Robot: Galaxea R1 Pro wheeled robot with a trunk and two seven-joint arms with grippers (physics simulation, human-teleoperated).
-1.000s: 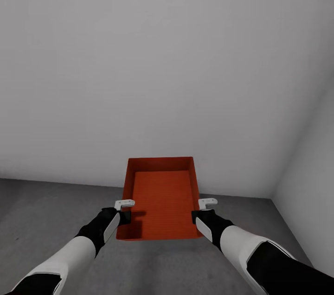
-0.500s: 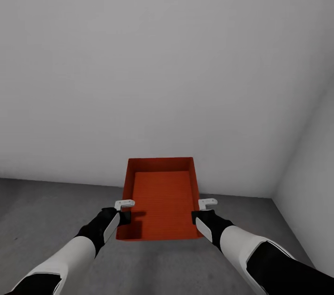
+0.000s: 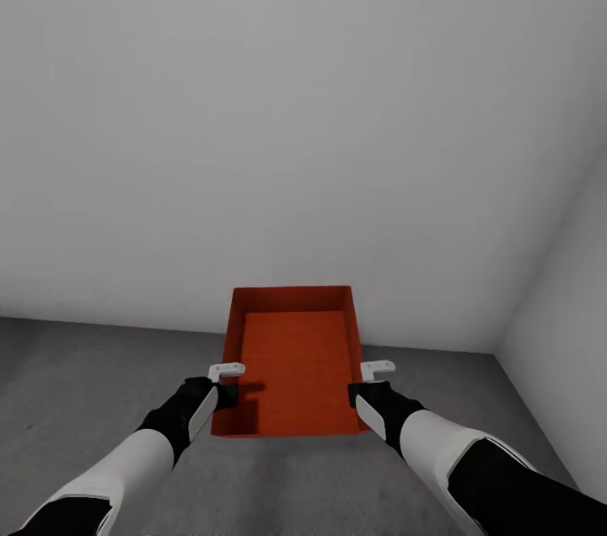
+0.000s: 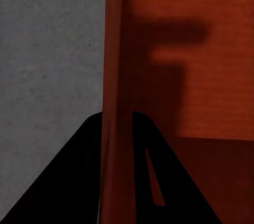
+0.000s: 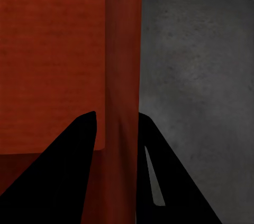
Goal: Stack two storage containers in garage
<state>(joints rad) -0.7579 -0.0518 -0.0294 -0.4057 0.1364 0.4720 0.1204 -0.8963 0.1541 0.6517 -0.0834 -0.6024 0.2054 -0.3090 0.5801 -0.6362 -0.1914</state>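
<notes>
Where grey-white walls (image 3: 295, 98) meet in a corner at right, dark grey concrete floor (image 3: 76, 384) runs up to them; this is the garage. One orange-red bin (image 3: 291, 359) hangs above the floor between both arms, open top up, nothing inside, its far end toward the wall. It does not touch the floor.

Left gripper (image 3: 226, 377) clamped on the bin's left wall near the near corner: in the left wrist view, the wall (image 4: 117, 102) passes between the two black fingers (image 4: 69, 182), one inside, one outside. A finger shadow falls on the bin's inner bottom.

Right gripper (image 3: 371, 376) clamped likewise on the bin's right wall: right wrist view shows the wall (image 5: 123, 76) squeezed between its fingers (image 5: 58, 176), mottled floor (image 5: 196, 76) on the outer side.
</notes>
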